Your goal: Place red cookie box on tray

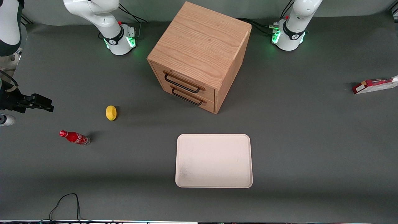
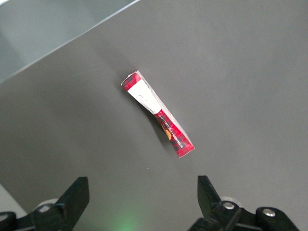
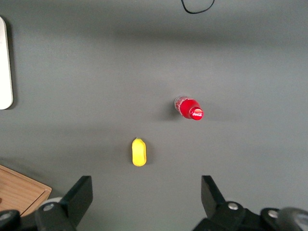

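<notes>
The red cookie box (image 2: pixel 157 114) lies flat on the surface toward the working arm's end, well apart from the tray (image 1: pixel 214 161). The hand (image 2: pixel 143 202) hovers above it, released and empty. Being thin, it could slip the fingers if they close askew

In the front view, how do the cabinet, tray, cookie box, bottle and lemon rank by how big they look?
1. Cabinet
2. Tray
3. Cookie box, partly cut off at the frame edge
4. Bottle
5. Lemon

The gripper hangs open above the cookie box.
</notes>
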`<action>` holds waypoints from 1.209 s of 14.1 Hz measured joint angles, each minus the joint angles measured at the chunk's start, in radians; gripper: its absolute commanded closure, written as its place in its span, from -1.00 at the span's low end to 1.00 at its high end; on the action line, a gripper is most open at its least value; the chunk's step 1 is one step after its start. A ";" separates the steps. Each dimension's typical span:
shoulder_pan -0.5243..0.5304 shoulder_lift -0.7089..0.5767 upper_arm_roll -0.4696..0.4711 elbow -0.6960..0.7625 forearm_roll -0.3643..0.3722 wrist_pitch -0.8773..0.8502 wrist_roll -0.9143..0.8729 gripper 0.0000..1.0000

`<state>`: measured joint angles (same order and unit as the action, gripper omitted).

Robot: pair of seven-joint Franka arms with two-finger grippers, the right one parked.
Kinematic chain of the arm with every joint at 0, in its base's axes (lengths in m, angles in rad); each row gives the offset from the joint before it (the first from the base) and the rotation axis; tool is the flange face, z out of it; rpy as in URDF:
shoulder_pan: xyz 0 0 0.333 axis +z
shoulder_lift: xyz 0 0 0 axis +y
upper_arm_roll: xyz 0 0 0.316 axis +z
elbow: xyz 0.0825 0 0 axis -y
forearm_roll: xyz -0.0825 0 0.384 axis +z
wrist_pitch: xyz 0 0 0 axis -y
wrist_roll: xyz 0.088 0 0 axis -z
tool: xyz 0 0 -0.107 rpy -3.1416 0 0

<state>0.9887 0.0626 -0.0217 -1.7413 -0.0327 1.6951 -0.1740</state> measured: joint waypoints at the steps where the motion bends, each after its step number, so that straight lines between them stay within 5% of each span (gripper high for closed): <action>1: 0.000 -0.030 -0.007 -0.037 0.000 0.012 -0.048 -1.00; 9: -0.002 -0.171 -0.025 -0.199 0.000 0.117 -0.460 -1.00; 17: -0.012 -0.164 -0.028 -0.369 0.006 0.339 -0.505 -1.00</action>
<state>0.9763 -0.1009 -0.0501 -2.1101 -0.0269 2.0338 -0.6786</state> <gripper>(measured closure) 0.000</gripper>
